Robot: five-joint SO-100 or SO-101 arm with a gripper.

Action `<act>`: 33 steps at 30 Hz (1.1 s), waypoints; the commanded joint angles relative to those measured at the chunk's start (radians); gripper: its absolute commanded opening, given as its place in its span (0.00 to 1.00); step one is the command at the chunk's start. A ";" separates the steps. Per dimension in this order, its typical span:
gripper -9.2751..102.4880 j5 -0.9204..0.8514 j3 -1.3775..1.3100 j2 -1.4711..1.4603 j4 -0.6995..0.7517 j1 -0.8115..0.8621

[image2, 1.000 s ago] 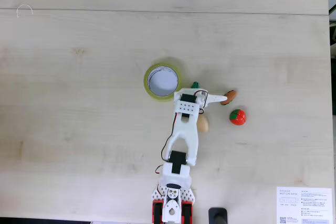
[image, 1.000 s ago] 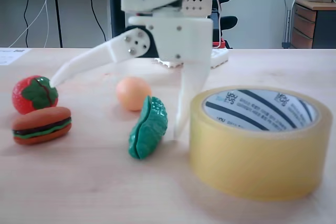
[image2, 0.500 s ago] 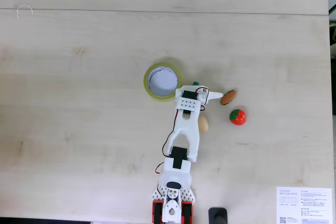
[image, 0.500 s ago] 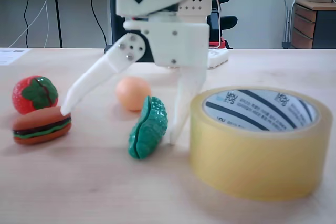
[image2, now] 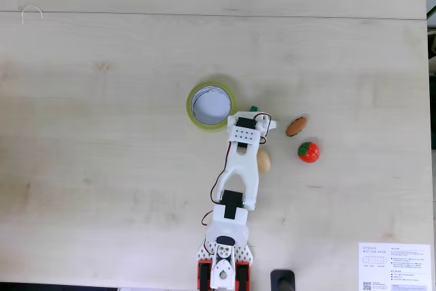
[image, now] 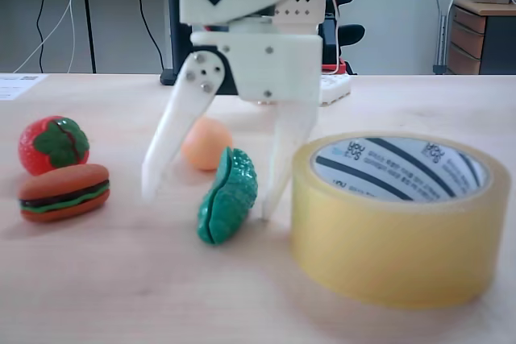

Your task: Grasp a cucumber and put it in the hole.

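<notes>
The teal-green bumpy cucumber (image: 228,196) stands tilted on its edge on the table, just left of the yellowish tape roll (image: 395,239). The roll's hole (image: 397,168) shows a white core with dark stripes. My white gripper (image: 208,199) comes down from above and is open, one finger on each side of the cucumber; the right fingertip (image: 266,209) stands between cucumber and roll. From above, the gripper (image2: 259,117) covers most of the cucumber (image2: 253,109), right of the tape roll (image2: 191,115) and its hole (image2: 211,105).
A toy burger (image: 64,191) and a red strawberry-like toy (image: 53,144) lie left of the gripper, and an orange ball (image: 206,143) sits behind the cucumber. From above, the burger (image2: 296,126), the red toy (image2: 308,151) and the ball (image2: 263,161) sit right of the arm.
The left finger has swung in from the burger toward the cucumber, narrowing the jaw. The cucumber and tape roll have not moved.
</notes>
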 commanded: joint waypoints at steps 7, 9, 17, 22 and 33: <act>0.26 0.049 -0.037 0.048 0.052 0.028; 0.25 0.049 -0.038 0.052 0.052 0.029; 0.18 0.049 -0.040 0.064 0.052 0.037; 0.15 0.049 -0.040 0.066 0.054 0.037; 0.12 0.049 -0.040 0.107 0.072 0.038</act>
